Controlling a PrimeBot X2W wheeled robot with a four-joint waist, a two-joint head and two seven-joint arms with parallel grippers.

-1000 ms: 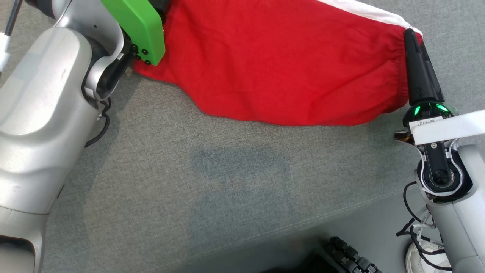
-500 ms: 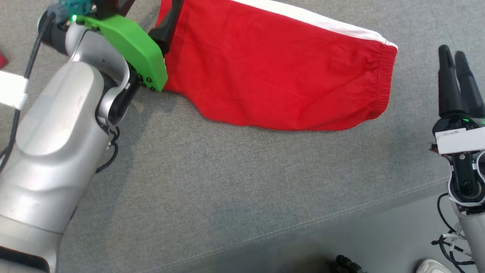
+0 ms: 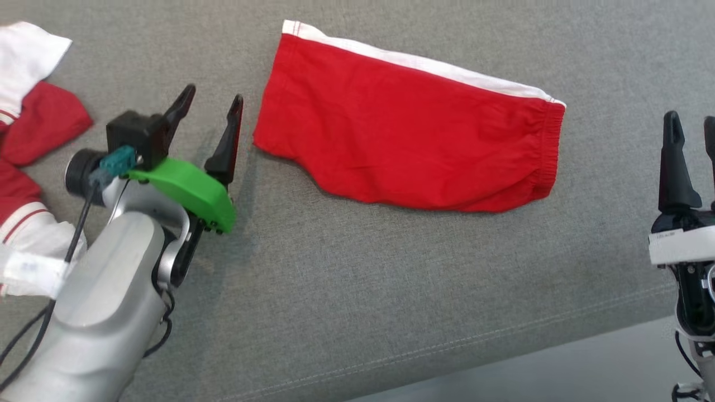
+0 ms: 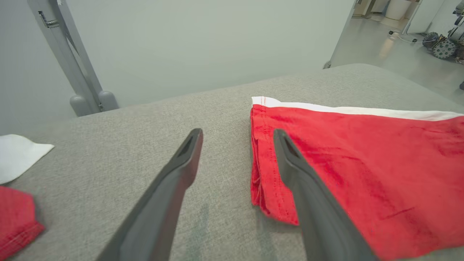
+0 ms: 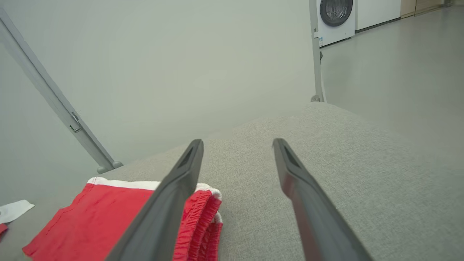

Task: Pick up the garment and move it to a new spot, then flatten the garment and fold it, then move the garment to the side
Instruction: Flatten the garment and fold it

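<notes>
Overhead, in the head view, the garment [image 3: 408, 145] lies flat on the grey fabric bench [image 3: 391, 290], its white band along the far edge and its gathered waistband toward the right. The left jaws stand wide and empty just beside its hem; the right jaws, equally wide and empty, stand clear of the waistband. Left wrist view: spread jaws, one finger [image 4: 308, 195] crossing the layered hem. Right wrist view: spread jaws, waistband [image 5: 203, 214] behind one finger.

One flat red garment [image 3: 413, 145], one grey cushion [image 3: 391, 290], one washing machine [image 5: 335, 21]. Two grippers, the left gripper [image 3: 214, 96] and the right gripper [image 3: 691, 120], each with two dark fingers [image 3: 229, 137]. The red-and-white clothes heap [image 3: 28, 134] is too bunched to count.
</notes>
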